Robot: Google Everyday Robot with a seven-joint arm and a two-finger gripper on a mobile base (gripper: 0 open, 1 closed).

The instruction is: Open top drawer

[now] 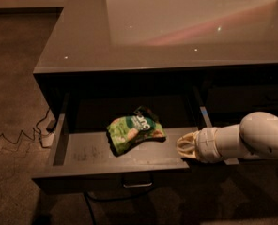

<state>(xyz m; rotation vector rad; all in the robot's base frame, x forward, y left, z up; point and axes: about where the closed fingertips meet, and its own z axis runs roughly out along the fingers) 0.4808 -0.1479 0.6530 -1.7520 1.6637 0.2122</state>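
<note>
The top drawer [82,153] stands pulled out from under the grey counter. It is wide and shallow, with a scuffed grey floor and a small metal pull [137,183] at the centre of its dark front. A green snack bag [134,134] lies on its floor near the middle. My gripper [184,146] is at the drawer's right front corner, just above the front edge, to the right of the bag, on the end of the white arm [251,139].
The glossy grey counter top [176,27] spreads above the drawer. A closed dark drawer front [247,97] sits to the right. Cables and a power strip [47,128] lie on the carpet at the left. A cable [101,200] hangs below the drawer front.
</note>
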